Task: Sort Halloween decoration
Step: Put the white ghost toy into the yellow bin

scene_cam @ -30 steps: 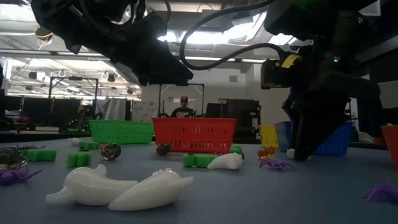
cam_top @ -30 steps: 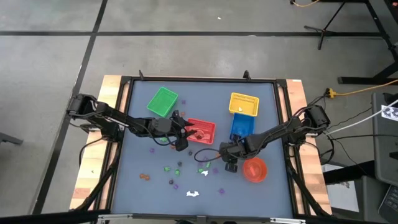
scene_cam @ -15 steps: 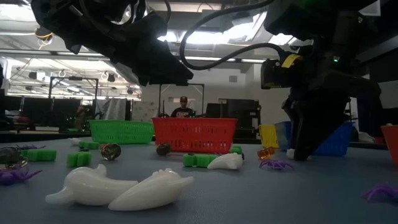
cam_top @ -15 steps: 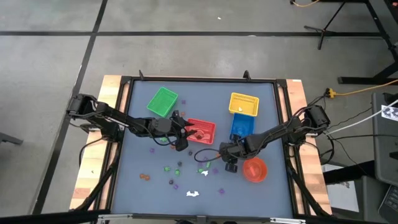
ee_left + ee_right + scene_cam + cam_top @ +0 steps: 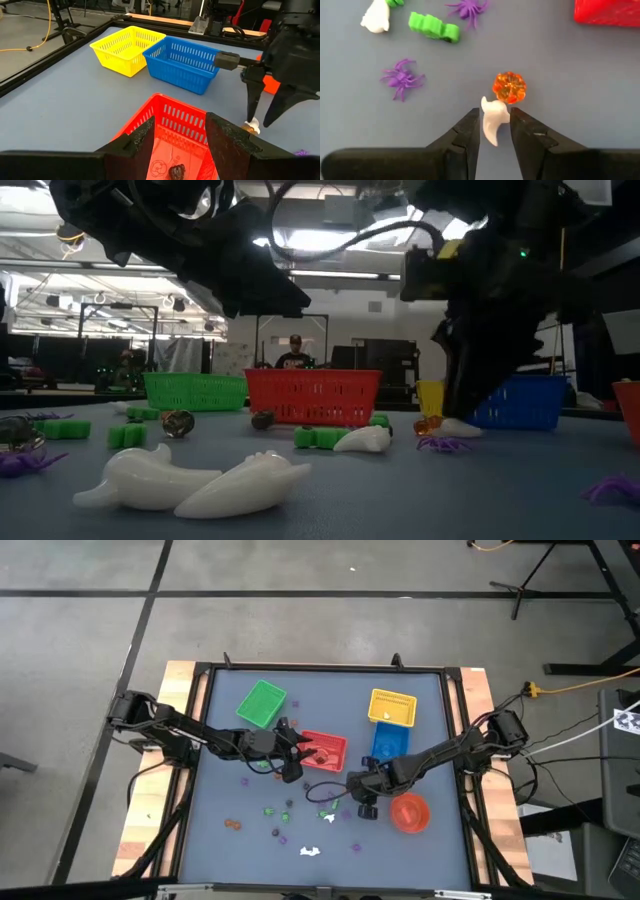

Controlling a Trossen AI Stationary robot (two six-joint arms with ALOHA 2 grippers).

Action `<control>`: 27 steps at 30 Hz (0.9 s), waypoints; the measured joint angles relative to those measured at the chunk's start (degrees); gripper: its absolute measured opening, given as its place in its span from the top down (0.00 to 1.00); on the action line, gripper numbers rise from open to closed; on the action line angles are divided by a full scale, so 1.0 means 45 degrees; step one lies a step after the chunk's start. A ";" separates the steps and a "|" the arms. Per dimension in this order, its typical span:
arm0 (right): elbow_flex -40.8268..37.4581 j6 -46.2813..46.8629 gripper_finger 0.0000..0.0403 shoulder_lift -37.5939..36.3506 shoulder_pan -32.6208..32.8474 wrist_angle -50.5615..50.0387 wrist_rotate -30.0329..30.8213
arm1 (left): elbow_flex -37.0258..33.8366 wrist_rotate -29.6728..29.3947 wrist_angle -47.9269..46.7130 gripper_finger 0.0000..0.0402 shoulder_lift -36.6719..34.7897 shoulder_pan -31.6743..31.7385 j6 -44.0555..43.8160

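Observation:
The Halloween decoration is a scatter of tiny trinkets on the blue-grey table. A white ghost (image 5: pixel 494 120) lies beside an orange pumpkin (image 5: pixel 509 86). My right gripper (image 5: pixel 495 116) points down right above the ghost, open, one fingertip on either side of it. In the low view the ghost (image 5: pixel 458 427) lies flat on the table under the right gripper (image 5: pixel 458 408). My left gripper (image 5: pixel 180 142) hovers open over the red basket (image 5: pixel 325 748) with nothing between its fingers. A dark trinket (image 5: pixel 176 172) lies in that basket. My right gripper comes from above with its fingertips (image 5: pixel 476 120) astride the ghost's wider end (image 5: pixel 495 111). Whether they touch it I cannot tell. The ghost rests on the table, its narrow end running back between the fingers.
Green basket (image 5: pixel 262 703), yellow basket (image 5: pixel 392 707) and blue basket (image 5: pixel 388 743) stand toward the far side, and a red bowl (image 5: pixel 409 812) right of my right gripper. A green trinket (image 5: pixel 434 26) and purple spiders (image 5: pixel 402 78) lie nearby. Two white ghosts (image 5: pixel 190 480) lie at the near edge.
My right gripper has risen a little and shifted toward the table's left. In the low view the white ghost, mostly hidden behind the fingers before, now shows lying on the table beneath them.

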 joint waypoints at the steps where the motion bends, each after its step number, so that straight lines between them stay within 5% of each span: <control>1: 0.0069 -0.0096 0.74 0.0000 0.0005 0.0000 0.0004 | -0.0005 0.0000 0.0000 0.60 0.0000 -0.0005 0.0001; 27: 0.0244 -0.0293 0.74 0.0049 0.0010 -0.0508 0.0379 | -0.0005 0.0002 -0.0010 0.60 -0.0002 0.0000 -0.0003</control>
